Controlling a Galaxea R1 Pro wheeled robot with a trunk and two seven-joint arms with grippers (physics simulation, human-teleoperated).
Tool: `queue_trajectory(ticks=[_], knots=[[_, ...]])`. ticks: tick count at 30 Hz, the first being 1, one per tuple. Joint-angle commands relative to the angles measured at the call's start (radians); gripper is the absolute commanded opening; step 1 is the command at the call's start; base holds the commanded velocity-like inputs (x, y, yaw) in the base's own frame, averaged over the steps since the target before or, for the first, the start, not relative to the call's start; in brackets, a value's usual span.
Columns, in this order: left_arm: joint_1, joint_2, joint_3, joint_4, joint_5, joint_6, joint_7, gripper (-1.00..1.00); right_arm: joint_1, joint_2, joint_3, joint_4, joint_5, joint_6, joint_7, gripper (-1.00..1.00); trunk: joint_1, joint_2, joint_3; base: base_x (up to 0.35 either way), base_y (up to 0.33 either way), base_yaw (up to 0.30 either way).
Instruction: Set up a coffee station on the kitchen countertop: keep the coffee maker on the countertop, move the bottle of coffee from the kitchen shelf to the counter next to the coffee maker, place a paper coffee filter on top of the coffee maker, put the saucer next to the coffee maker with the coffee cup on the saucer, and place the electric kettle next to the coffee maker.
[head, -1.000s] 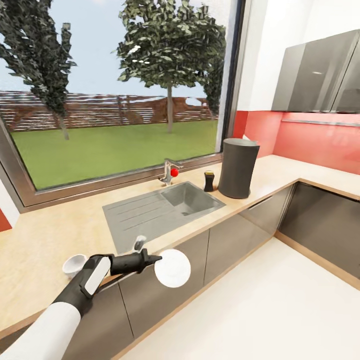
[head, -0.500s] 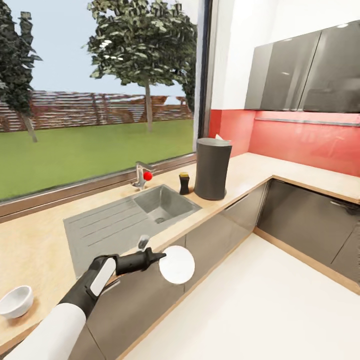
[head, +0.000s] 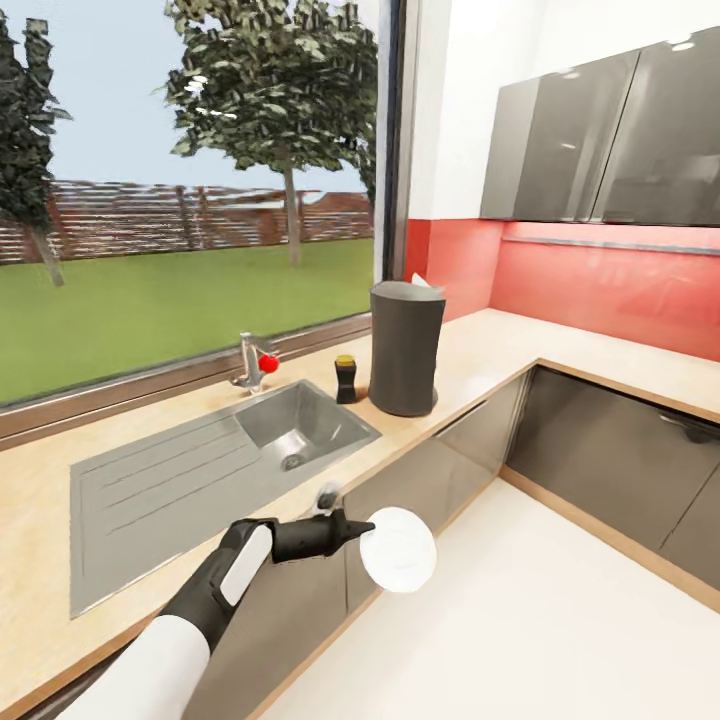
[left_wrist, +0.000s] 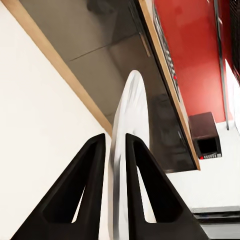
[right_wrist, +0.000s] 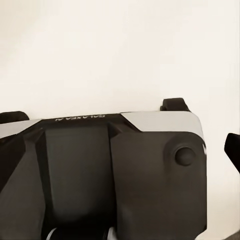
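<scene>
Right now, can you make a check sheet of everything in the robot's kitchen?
Surface: kitchen countertop, beige, L-shaped.
Job's things: coffee maker on it, white paper coffee filter showing at its top; bottle of coffee beside it; saucer held over the floor.
Clutter: sink, tap.
Grippers: left gripper shut on saucer; right, cannot tell.
Cables: nothing seen.
Surroundings: window, red wall, grey cupboards.

My L arm's stretched fwd, L end effector (head: 352, 528) clamped edge-on on the saucer (head: 400, 549), fingers (left_wrist: 89, 192) near-parallel.
</scene>
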Motion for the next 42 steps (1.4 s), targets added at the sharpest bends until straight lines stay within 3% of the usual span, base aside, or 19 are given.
queue_trajectory(ticks=[1,11,42], knots=[[0.000,0.003,-0.001,0.001,0.003,0.005,0.000,-1.00,0.001,0.000,0.009,-0.002,-0.006,0.006,-0.004,1.00,0.001,-0.001,-0.002,0.260,-0.233,0.000],[0.000,0.004,-0.001,0.010,0.006,0.006,0.000,-1.00,0.012,0.000,0.010,-0.002,-0.004,-0.067,-0.003,1.00,0.001,-0.001,-0.002,0.204,-0.269,0.000],[0.000,0.005,-0.001,0.015,0.000,0.006,0.000,-1.00,0.014,0.000,0.010,-0.002,-0.008,-0.070,-0.006,1.00,0.001,-0.001,-0.002,0.213,-0.276,0.000]])
